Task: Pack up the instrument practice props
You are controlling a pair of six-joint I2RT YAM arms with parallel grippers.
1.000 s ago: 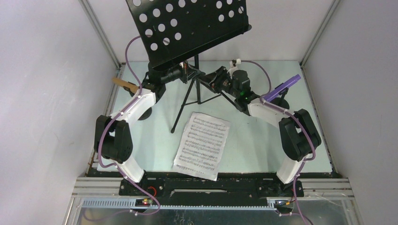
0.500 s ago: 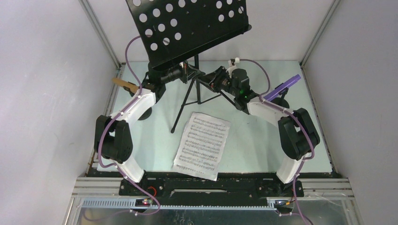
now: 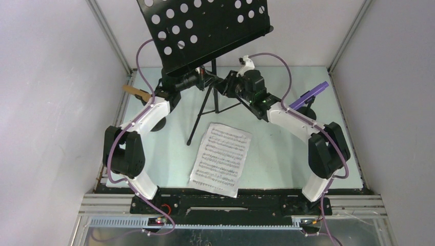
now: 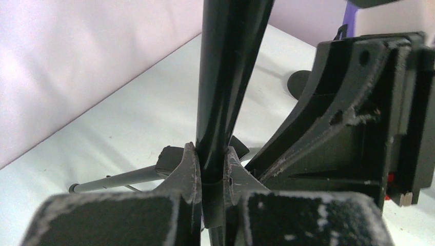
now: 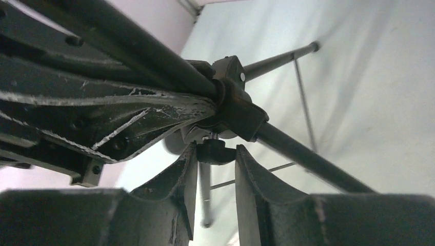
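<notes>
The black perforated music rack [image 3: 205,25] stands on its tripod at the back of the table. My left gripper [image 3: 204,77] is shut on the rack's black pole [image 4: 225,77], with the jaws pressed against both sides of it [image 4: 211,166]. My right gripper [image 3: 224,84] sits at the tripod hub [image 5: 238,110], and its jaws [image 5: 215,156] close on the small black screw knob [image 5: 215,151] under the hub. White sheet-music pages [image 3: 220,159] lie flat in front of the tripod. A tan microphone [image 3: 136,92] sits at the left and a purple microphone [image 3: 308,95] at the right, each on a black round-based holder.
Tripod legs [image 3: 197,120] spread over the table toward the pages. Grey walls and metal frame posts close in the left, right and back sides. The purple microphone's round base [image 4: 297,84] stands behind the right arm.
My right gripper has turned at the tripod hub. The rack has shifted slightly left. The left arm has stayed put.
</notes>
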